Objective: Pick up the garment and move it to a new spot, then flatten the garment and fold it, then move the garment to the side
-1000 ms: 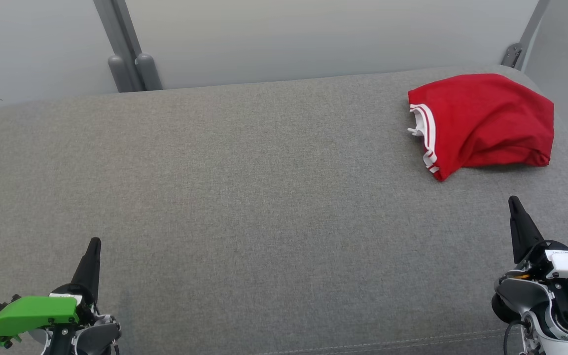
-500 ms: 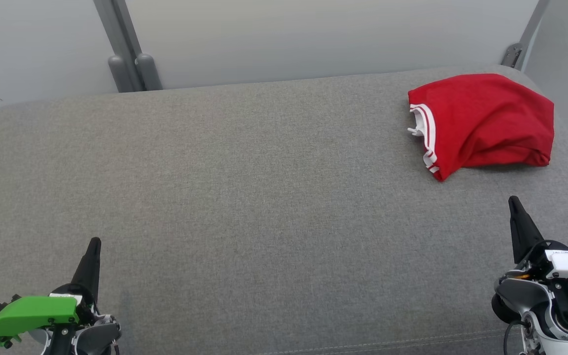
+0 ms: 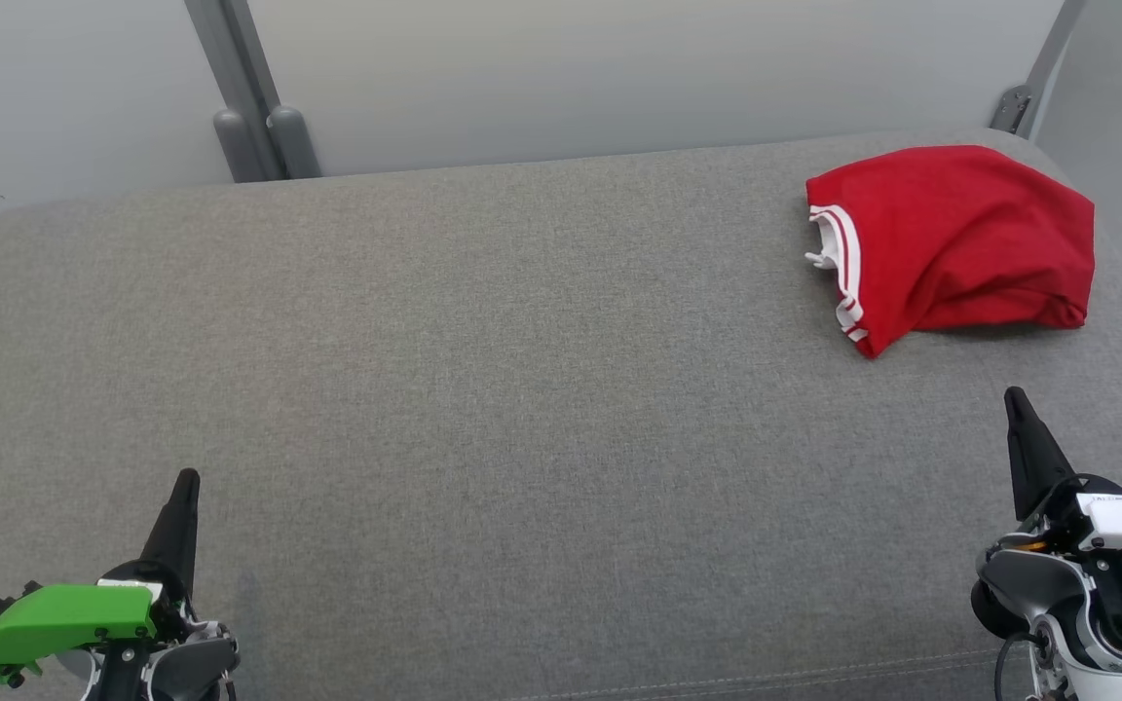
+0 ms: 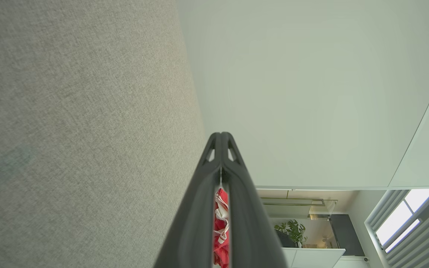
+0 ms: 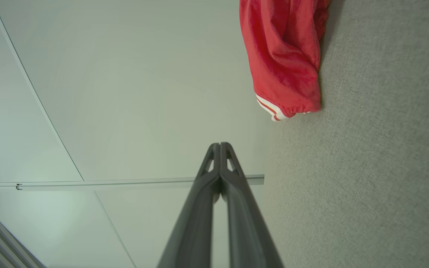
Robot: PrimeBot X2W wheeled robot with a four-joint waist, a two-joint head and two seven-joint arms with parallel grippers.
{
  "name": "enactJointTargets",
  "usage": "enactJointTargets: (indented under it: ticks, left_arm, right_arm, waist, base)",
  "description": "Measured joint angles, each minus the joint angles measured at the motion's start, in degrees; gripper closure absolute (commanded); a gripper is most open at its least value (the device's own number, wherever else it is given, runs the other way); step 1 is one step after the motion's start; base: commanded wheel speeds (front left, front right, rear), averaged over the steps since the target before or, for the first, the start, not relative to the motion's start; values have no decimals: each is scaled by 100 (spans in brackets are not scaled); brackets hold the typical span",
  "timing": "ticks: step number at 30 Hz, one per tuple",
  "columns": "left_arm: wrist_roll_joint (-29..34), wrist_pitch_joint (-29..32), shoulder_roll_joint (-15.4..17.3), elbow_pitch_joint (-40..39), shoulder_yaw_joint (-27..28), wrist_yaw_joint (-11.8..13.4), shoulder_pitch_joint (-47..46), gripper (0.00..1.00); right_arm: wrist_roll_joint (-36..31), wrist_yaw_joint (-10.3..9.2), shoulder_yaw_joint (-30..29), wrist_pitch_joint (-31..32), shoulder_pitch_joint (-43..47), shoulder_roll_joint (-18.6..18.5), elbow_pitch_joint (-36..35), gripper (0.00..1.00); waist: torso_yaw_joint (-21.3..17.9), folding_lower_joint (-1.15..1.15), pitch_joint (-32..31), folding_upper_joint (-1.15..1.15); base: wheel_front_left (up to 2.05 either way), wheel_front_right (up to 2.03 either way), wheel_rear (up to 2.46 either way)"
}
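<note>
The garment (image 3: 955,243) is red with white striped trim, lying bunched in a heap at the far right of the grey cushioned surface (image 3: 483,389). The right wrist view shows the garment (image 5: 283,56) up ahead, well beyond the fingertips. My right gripper (image 3: 1012,397) rests at the lower right, shut and empty, a short way in front of the heap. At the lower left my left gripper (image 3: 188,477) is shut too, holding nothing. Through the slit between the left fingers (image 4: 199,208), a sliver of the garment (image 4: 221,227) shows far off.
A pale wall with grey metal posts (image 3: 254,107) stands behind the cushion. Another post and bracket (image 3: 1019,102) sit at the back right corner. The cushion's right edge runs close to the garment. A plant (image 4: 292,230) and a window appear far away in the left wrist view.
</note>
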Motion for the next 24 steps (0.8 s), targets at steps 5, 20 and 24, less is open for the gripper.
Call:
enactJointTargets:
  ticks: [5, 20, 24]
  left_arm:
    - [0, 0, 0, 0, 0, 0, 0, 100]
    - [0, 0, 0, 0, 0, 0, 0, 100]
    - [0, 0, 0, 0, 0, 0, 0, 100]
  right_arm:
    - [0, 0, 0, 0, 0, 0, 0, 100]
    - [0, 0, 0, 0, 0, 0, 0, 100]
    - [0, 1, 0, 0, 0, 0, 0, 100]
  waist:
    - [0, 0, 0, 0]
    - [0, 0, 0, 0]
    - [0, 0, 0, 0]
  base:
    - [0, 0, 0]
    - [0, 0, 0]
    - [0, 0, 0]
